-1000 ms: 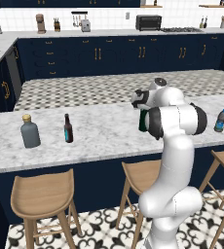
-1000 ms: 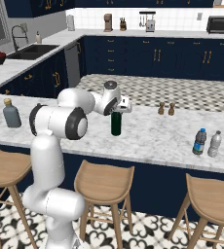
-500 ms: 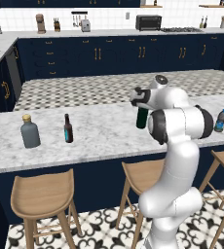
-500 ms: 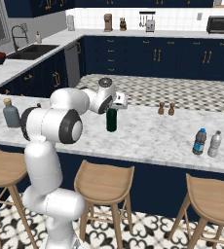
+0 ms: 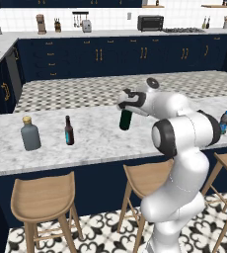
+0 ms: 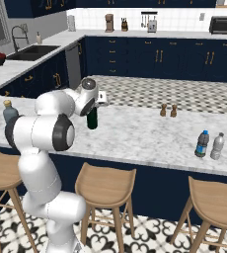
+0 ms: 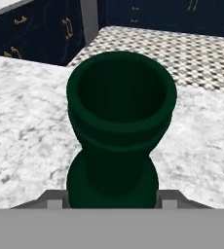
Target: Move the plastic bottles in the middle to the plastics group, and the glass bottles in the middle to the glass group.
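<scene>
Green wine bottle (image 5: 126,119) is hanging upright over the marble island counter (image 5: 95,138), a bit above the surface, with the gripper (image 5: 128,103) pinching its neck. Looking down the hand view, its open mouth (image 7: 121,95) is sitting just beyond the fingertips. The grey flask (image 5: 30,134) and brown bottle (image 5: 69,131) are standing off to the left, and the two water bottles (image 6: 209,145) are sitting at the far right end.

The dark green glass bottle (image 5: 126,119) is held upright by the gripper just above mid-bench (image 5: 95,141), its open mouth (image 7: 121,92) showing from above. Far to its right, the blue-capped water bottle (image 6: 202,144) and the clear-grey one (image 6: 217,146) are standing side by side. To its left, the grey flask (image 5: 30,134) and small brown bottle (image 5: 69,131) are standing upright.
</scene>
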{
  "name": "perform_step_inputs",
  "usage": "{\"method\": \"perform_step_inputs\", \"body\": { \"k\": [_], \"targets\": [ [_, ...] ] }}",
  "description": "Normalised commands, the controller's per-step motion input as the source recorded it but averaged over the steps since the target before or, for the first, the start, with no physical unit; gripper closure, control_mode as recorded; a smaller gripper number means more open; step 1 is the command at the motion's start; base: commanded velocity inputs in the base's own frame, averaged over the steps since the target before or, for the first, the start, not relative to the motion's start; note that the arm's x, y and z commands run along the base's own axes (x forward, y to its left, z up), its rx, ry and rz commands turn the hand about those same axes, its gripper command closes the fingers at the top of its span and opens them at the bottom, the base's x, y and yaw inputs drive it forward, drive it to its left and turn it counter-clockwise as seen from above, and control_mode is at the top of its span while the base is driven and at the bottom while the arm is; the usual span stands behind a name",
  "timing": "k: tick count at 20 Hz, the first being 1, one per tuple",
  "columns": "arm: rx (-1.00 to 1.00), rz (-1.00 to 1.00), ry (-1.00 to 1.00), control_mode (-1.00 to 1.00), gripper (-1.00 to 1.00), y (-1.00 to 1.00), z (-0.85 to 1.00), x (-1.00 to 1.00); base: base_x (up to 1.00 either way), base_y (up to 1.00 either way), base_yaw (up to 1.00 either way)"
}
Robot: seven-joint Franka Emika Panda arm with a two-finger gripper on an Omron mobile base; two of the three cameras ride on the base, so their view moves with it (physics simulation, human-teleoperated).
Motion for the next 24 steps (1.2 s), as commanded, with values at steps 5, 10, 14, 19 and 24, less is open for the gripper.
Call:
{"method": "perform_step_inputs", "body": {
  "k": [5, 10, 14, 19, 24],
  "targets": [
    [0.00, 0.38, 0.04, -1.00, 1.00, 0.83, 0.19, -0.12, 0.00, 0.00, 0.00],
    [-0.03, 0.39, 0.14, -1.00, 1.00, 0.63, 0.11, -0.06, 0.00, 0.00, 0.00],
    [-0.08, 0.26, 0.11, -1.00, 1.00, 0.52, -0.01, -0.03, 0.00, 0.00, 0.00],
    [-0.01, 0.15, -0.03, -1.00, 1.00, 0.38, -0.01, -0.01, 0.00, 0.00, 0.00],
    [0.00, 0.12, -0.09, -1.00, 1.00, 0.20, -0.17, 0.00, 0.00, 0.00, 0.00]
  ]
}}
